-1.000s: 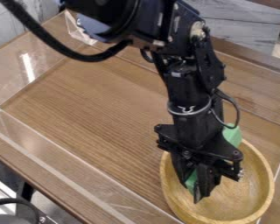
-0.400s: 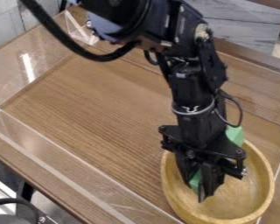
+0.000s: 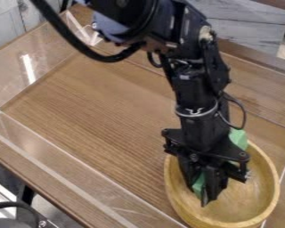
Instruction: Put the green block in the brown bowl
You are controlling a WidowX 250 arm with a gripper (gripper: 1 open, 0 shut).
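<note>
Tool (image 3: 212,190) clamped on green block (image 3: 212,185), tip down inside brown bowl (image 3: 262,203).

- There is a single view, set high and off to one side, looking down at a slant across the wooden surface (image 3: 97,116).
- It faces diagonally: the wood grain runs from upper left to lower right, and a clear wall (image 3: 61,165) crosses the lower left corner nearest the lens.
- It sits fairly near; the arm (image 3: 192,80) enters from the top edge, its base cut off.
- The brown bowl (image 3: 259,198) lies at the lower right, its rim clipped by the bottom edge.
- No second view shares the scene.
</note>
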